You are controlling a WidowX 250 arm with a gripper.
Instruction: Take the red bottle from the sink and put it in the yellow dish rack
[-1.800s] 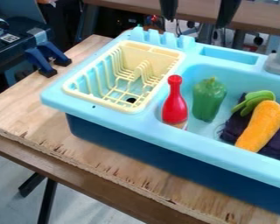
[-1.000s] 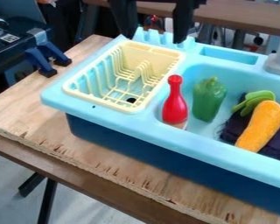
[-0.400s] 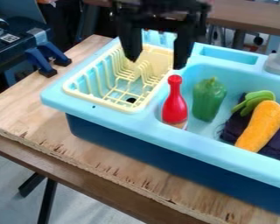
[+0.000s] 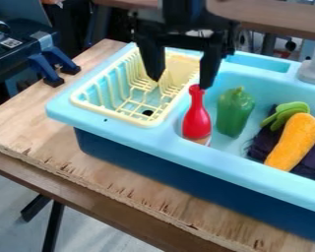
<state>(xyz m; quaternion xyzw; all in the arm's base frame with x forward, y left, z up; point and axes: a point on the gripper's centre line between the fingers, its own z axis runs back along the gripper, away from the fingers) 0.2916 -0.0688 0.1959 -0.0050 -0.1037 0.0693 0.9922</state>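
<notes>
The black gripper (image 4: 180, 82) hangs open over the right side of the yellow dish rack (image 4: 85, 104), with nothing between its fingers. Its right finger appears just above the neck of a red bottle (image 4: 197, 120); whether they touch I cannot tell. The bottle stands upright at the left end of the sink basin, its light base partly behind the front rim. Beside it on the right is a green bell pepper (image 4: 235, 112). Farther right, an orange carrot-like vegetable (image 4: 294, 141) and a green toy piece (image 4: 290, 111) lie on a dark cloth (image 4: 310, 164).
The light blue sink unit (image 4: 219, 162) stands on a wooden table (image 4: 100, 188). A grey faucet base (image 4: 314, 72) rises at its back right. Blue clamps (image 4: 53, 68) are at the table's left edge, beside a dark case (image 4: 14, 42).
From the top edge the gripper has moved left, then down over the rack and toward the bottle. It stays open. The bottle and vegetables have not moved.
</notes>
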